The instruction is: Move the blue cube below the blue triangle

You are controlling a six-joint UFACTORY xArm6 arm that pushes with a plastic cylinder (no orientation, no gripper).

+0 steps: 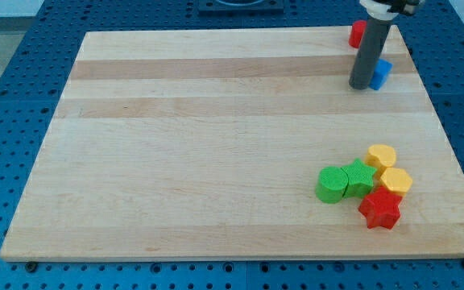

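Observation:
A blue block (381, 72) lies near the view's top right of the wooden board (216, 145), partly hidden behind my rod, so I cannot tell whether it is the cube or the triangle. No second blue block shows. My tip (362, 86) rests on the board, touching the blue block's left side. A red block (357, 33) sits just above, partly hidden by the rod.
At the view's lower right is a cluster: a green cylinder (330, 184), a green star (360, 177), a yellow heart-like block (382, 155), a yellow hexagon (395, 180) and a red star (380, 209). A blue pegboard (14, 121) surrounds the board.

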